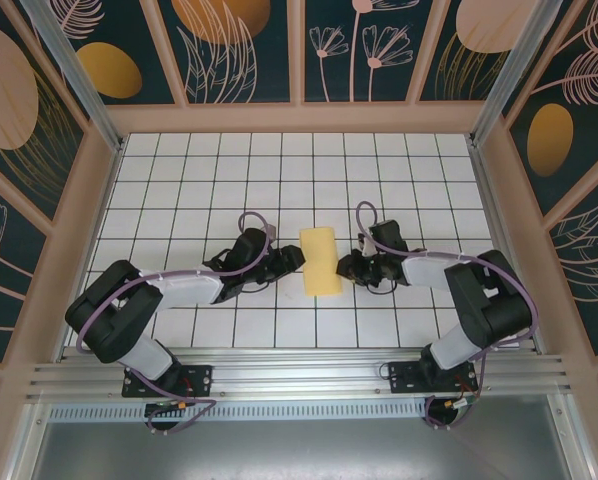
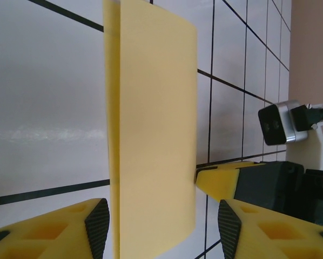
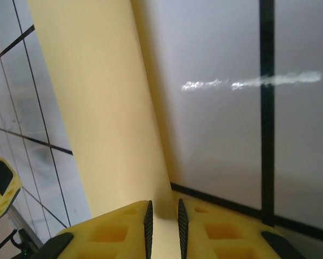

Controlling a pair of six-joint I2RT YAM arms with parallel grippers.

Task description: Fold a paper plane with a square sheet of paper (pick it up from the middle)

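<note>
1. White tiles ruled with black lines cover the table, and both arm bases are bolted to the metal rail at its near edge.
2. From those bases the left arm and right arm lean inward, and their wrists meet low over the middle tiles.
3. The left gripper sits at the left long edge of the square sheet of paper. In its wrist view the left gripper stands roughly half open. Its black pads are well apart and the near end of the sheet runs between them. A gap shows between the paper and the right-hand pad, so nothing is clamped.
4. The right gripper is at the opposite long edge. In its own view the right gripper has its jaws drawn almost together, leaving a thin slit, and the edge of the sheet runs down into that slit, not yet pinched. The left wrist view shows one yellow fingertip of it touching that edge.
5. The sheet is folded double into a narrow rectangle at the table's centre, between the two grippers. Its long axis runs from near to far, the far end leaning slightly left. Two layers show along one long edge.
6. Beyond lie bare tiles, then wood-framed walls with dark floral panels.
</note>
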